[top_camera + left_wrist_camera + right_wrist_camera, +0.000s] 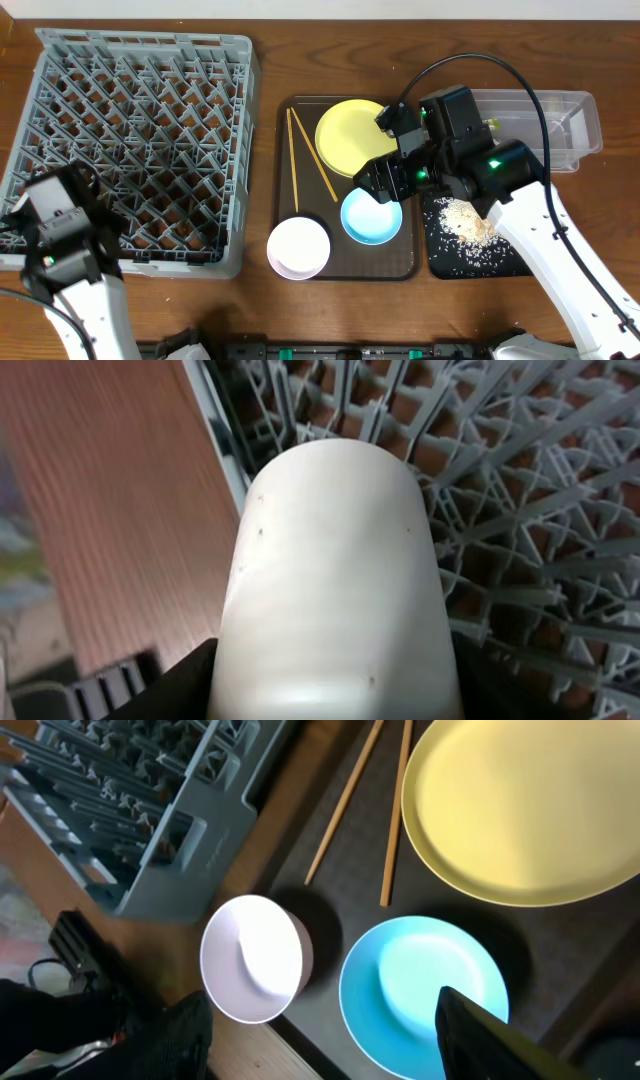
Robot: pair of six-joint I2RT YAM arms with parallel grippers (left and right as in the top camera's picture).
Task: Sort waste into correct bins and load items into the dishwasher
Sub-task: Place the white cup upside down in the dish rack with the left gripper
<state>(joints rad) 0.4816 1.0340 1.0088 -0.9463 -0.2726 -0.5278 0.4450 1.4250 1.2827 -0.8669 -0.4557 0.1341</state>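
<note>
The grey dishwasher rack (pixel 140 140) fills the left of the table. My left gripper (pixel 50 205) hangs over its near-left corner, shut on a smooth white cup (pixel 335 560) that fills the left wrist view above the rack pegs (pixel 520 480). On the brown tray (pixel 345 262) lie the yellow plate (pixel 350 135), the chopsticks (pixel 300 155), the white bowl (pixel 298 247) and the light blue bowl (pixel 372 217). My right gripper (pixel 385 185) hovers open over the blue bowl (pixel 410 980), one finger (pixel 500 1035) above its right side, the other (pixel 150 1035) left of the white bowl (pixel 255 957).
A black tray (pixel 470 262) right of the brown tray holds beige food scraps (pixel 465 220). A clear tub (pixel 560 120) stands behind it, partly covered by the right arm. Bare wooden table runs along the front edge.
</note>
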